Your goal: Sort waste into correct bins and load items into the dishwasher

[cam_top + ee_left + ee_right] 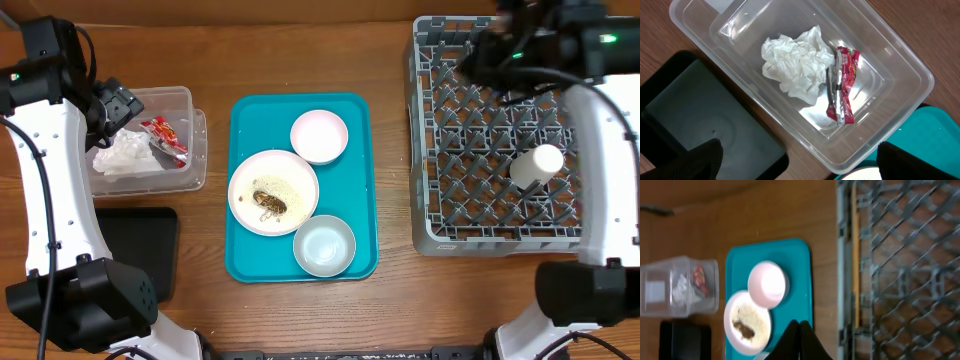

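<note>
- Left tool (120,106): jaws at full spread, nothing between them. It hangs directly over the clear tub (890,65). Judgement: this is the pose of a drop just made, or of a pause before leaving.
- Straight under the left tool: the crumpled white napkin (795,65) and the red-and-white wrapper (842,85) lie on the tub floor, touching each other and clear of both fingers. Dry waste looks sorted.
- Just beside one finger of the left tool: the black tray (700,120), close alongside the tub and bare. Judgement: it is the bin left for the food waste.
- Beyond the other finger: a corner of the teal tray (355,200), apart from the tub.
- Further out from the left tool, on the teal tray: the white plate (273,192), carrying the brown food scraps (270,205) and pale crumbs. It can hardly go to the rack before being scraped.
- Flanking the plate: the pink saucer (319,136) on the far side and the pale bowl (324,245) on the near side, both looking clean. Neither is loaded yet.
- Right tool (799,330): fingers pressed together, holding nothing. It hovers over the rim of the dish rack (440,150) that faces the teal tray, out of the left arm's way.
- Deeper in the rack, away from the right tool: the white cup (537,165) sits among the pegs. Cannot tell whether it is mouth-down.
- Ahead of the right tool's tips, across a strip of bare worktop (300,50): the teal tray with the three dishes.
- Judgement: waste mostly done, loading barely begun.
</note>
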Robot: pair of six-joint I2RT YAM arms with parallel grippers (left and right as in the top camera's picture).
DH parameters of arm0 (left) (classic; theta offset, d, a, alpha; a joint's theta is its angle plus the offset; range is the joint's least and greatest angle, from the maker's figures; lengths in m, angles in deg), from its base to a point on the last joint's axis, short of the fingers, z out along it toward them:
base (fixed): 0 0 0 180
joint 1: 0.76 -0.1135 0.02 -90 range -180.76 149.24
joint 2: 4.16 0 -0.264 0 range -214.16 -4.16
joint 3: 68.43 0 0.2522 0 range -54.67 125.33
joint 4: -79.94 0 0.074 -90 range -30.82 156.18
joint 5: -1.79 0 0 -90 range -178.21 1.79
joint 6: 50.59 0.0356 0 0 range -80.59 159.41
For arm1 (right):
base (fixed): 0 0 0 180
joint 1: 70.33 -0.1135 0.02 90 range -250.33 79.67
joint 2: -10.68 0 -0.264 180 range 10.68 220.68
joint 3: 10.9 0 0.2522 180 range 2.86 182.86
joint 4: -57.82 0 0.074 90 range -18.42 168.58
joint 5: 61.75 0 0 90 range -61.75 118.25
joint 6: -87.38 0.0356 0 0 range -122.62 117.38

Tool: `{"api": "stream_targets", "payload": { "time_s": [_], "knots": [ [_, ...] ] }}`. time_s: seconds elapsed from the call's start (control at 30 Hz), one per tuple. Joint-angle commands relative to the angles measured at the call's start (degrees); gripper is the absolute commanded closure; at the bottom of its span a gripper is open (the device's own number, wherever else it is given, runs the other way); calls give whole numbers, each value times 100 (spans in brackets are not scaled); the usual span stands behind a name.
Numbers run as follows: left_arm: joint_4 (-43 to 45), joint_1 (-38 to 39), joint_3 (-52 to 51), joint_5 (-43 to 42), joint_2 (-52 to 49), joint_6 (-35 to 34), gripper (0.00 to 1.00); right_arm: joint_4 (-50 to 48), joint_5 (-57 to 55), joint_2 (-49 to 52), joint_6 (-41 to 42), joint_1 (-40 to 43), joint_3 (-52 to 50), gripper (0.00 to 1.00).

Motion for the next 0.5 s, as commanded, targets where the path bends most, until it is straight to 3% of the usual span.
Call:
{"api": "stream_targets", "payload": {
  "time_s": [0.0, 0.2, 0.47],
  "knots": [
    [2, 39, 42, 79, 173, -74, 0, -361, 732, -107, -343, 702, 142, 96],
    [2, 39, 42, 79, 173, -74, 0, -1027, 1198, -96, -341, 1480, 94, 96],
    [2, 39, 42, 79, 173, -74, 0, -1722, 1233, 44, -341, 1810, -302, 96]
  ]
}}
